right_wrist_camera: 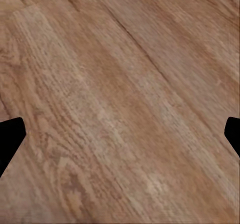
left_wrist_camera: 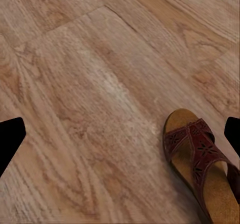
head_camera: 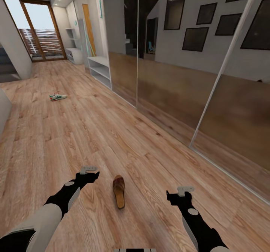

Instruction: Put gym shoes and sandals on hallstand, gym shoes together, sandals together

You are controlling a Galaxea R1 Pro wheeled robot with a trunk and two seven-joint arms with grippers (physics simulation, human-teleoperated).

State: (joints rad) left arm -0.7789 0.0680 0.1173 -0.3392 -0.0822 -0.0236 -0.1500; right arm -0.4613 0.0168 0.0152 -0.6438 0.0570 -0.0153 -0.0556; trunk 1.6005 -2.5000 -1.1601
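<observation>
1. A brown sandal (head_camera: 119, 191) lies flat on the corridor floor (head_camera: 75, 132) at lower centre of the head view, between the two arms.
2. The left hand (head_camera: 89, 174) hovers just left of it, fingers spread wide, empty; in the left wrist view the sandal (left_wrist_camera: 202, 166) sits at lower right.
3. The right hand (head_camera: 179, 196) is also wide apart, holding nothing — over bare planks.
4. One gym shoe (head_camera: 58, 96) rests on the floor, upper left.
5. The white hallstand (head_camera: 99, 70) stands against the wall — upper centre.

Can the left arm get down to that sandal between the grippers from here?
Probably yes: the sandal lies on bare floor just beside the open left gripper, with nothing between them.
</observation>
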